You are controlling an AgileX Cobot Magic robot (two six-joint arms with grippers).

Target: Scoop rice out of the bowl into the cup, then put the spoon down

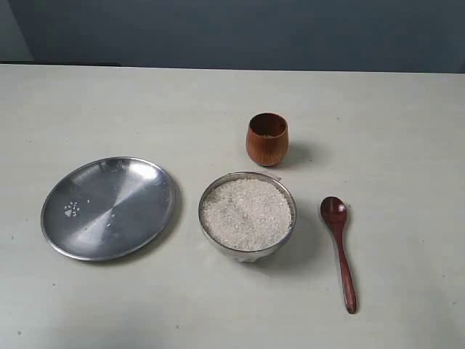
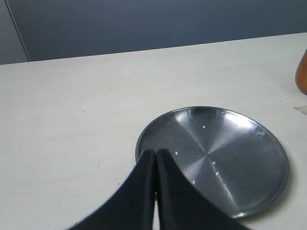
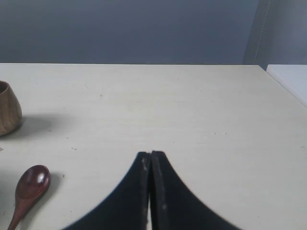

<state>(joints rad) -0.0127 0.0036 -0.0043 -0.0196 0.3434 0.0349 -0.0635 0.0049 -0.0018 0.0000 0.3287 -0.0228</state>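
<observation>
left gripper (image 2: 156, 153) and right gripper (image 3: 150, 154) are both clenched, empty. the spoon (image 1: 341, 254) lies right of the bowl (image 1: 251, 255), full of rice (image 1: 247, 213); the cup (image 1: 267, 138) stands just on its far side.

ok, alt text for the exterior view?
A steel bowl full of white rice sits on a pale table, a wooden spoon lying flat to its right and a small wooden cup standing just behind it. A flat steel plate with a small pale paw print lies to the bowl's left.
</observation>
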